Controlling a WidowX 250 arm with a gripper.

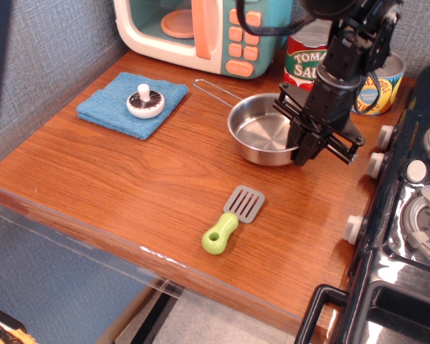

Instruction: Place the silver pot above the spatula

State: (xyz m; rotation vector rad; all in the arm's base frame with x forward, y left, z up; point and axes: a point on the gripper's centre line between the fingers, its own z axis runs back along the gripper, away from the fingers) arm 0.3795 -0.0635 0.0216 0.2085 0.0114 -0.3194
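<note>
The silver pot [259, 132] is a shallow shiny steel pan on the wooden table, just behind the spatula. Its thin wire handle [215, 90] points back-left toward the microwave. The spatula [233, 218] lies flat near the front, its grey slotted head toward the pot and its lime-green handle toward the table edge. My gripper [304, 152] comes down from the upper right and is shut on the pot's right rim. I cannot tell whether the pot rests on the wood or hangs just above it.
A blue cloth [130, 104] with a white toy mushroom [145, 101] lies at the left. A toy microwave [201, 32] stands at the back. A tomato sauce can [304, 63] and a pineapple can [378, 84] stand behind the arm. A black stove [408, 215] borders the right.
</note>
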